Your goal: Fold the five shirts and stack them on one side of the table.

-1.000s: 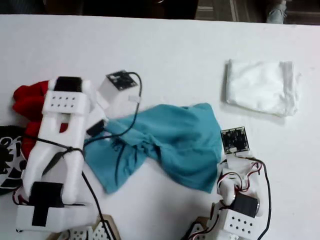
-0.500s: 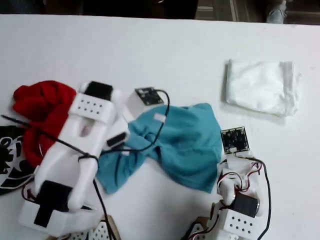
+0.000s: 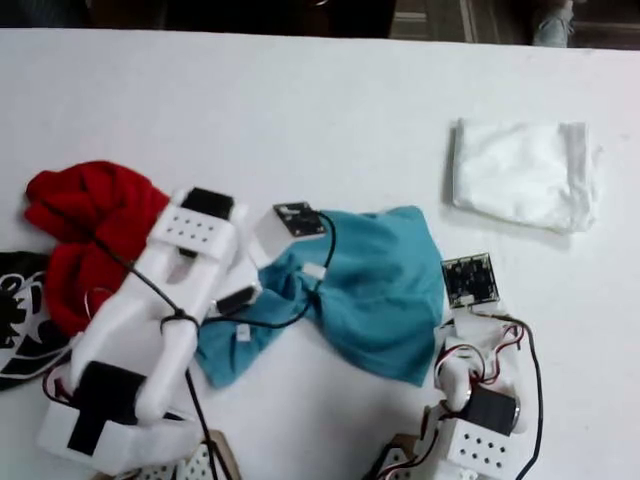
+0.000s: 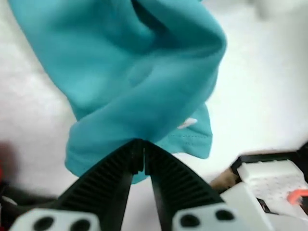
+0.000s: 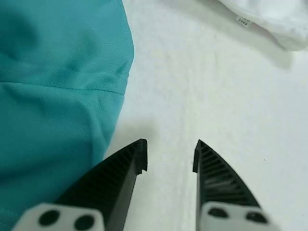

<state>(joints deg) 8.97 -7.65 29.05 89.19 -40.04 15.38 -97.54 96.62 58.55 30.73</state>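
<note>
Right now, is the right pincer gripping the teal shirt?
No, the right pincer is open over the table, with the teal shirt lying beside it.

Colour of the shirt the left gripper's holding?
Plain teal shirt, pinched in the left gripper; shows best in the left wrist view.

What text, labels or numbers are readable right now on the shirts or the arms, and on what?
None can be read.
white shirt, tag: too small to read.
teal shirt, label: blurred.
black shirt, white print: no legible words.
</note>
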